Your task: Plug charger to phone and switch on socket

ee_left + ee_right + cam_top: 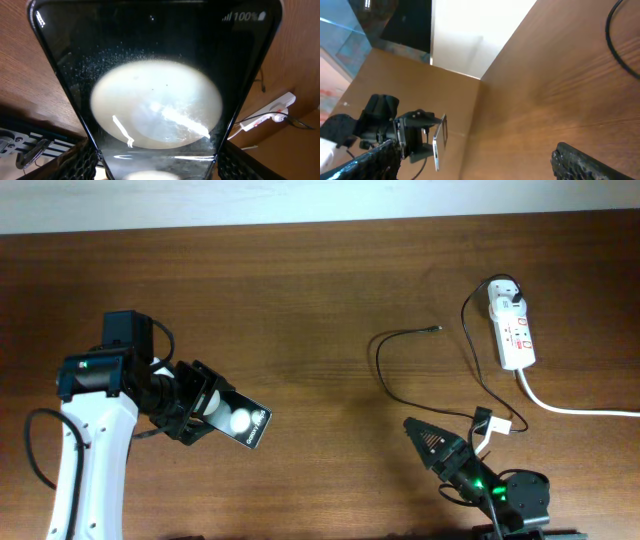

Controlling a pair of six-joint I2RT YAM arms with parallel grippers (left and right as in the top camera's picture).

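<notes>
My left gripper (205, 412) is shut on the phone (243, 424) and holds it tilted above the table at the left. The phone's glossy screen fills the left wrist view (155, 100), gripped by its lower edges between my fingers (157, 167). The right wrist view shows it edge-on (440, 142). The charger cable (382, 365) lies on the table with its tip (436, 330) free at centre right. Its other end runs to the plug (508, 300) in the socket strip (514, 332) at the far right. My right gripper (425, 438) is open and empty (480, 170), low at the front, below the cable loop.
The socket's thick white cord (575, 409) runs off the right edge. A small white piece (497, 423) by the cable is part of my right arm. The socket strip also shows in the left wrist view (270, 107). The table's far edge meets a pale wall.
</notes>
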